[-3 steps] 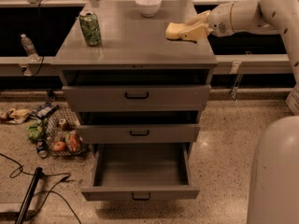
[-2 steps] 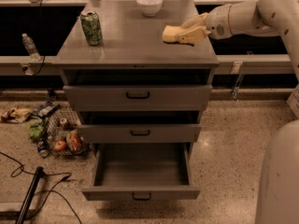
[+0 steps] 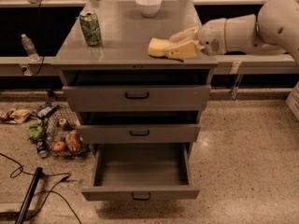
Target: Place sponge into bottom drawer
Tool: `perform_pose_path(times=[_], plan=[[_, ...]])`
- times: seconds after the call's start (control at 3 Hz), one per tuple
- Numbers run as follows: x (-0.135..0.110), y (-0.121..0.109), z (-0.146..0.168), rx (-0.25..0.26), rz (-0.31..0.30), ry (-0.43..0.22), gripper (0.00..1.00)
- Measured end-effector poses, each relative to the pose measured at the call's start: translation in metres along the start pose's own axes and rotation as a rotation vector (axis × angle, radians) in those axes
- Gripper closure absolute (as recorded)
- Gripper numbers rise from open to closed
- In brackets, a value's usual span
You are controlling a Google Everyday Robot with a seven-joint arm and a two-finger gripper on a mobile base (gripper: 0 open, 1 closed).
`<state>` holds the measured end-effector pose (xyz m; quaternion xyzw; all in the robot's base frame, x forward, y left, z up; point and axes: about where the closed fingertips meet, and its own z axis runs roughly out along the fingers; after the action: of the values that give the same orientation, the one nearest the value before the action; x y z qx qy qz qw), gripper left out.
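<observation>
End effector (image 3: 169, 45) seemingly grips sponge (image 3: 158, 47) over cabinet top (image 3: 122, 37), near can (image 3: 90, 28), bowl (image 3: 148, 5).

Small pale-yellow sponge (image 3: 157, 47), soft with round edges, pinched in the cream pincer (image 3: 169, 47), upper middle of the frame, a bit to the right. Grey bottom drawer (image 3: 112, 193) pulled wide open, low in the middle.

Gripper (image 3: 172, 46) sits mid-right of frame; two cream wedge-shaped fingers (image 3: 187, 32), tapering to the tips; wrist (image 3: 214, 36) is a rounded pale-grey housing; arm (image 3: 243, 31) is a smooth white tube with visible seams; bulbous white joint (image 3: 280, 17) at upper right
</observation>
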<state>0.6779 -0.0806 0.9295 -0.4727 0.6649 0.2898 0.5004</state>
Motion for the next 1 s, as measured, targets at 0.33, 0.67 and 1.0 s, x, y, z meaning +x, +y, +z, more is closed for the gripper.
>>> perform_pose_path(times=[0.33, 0.67, 1.0], plan=[[0.026, 0.051, 0.011, -0.061, 0.066, 0.025, 1.0], [0.066, 0.091, 0.024, -0.104, 0.105, 0.058, 1.0], [0.135, 0.13, 0.051, -0.124, 0.105, 0.128, 1.0]])
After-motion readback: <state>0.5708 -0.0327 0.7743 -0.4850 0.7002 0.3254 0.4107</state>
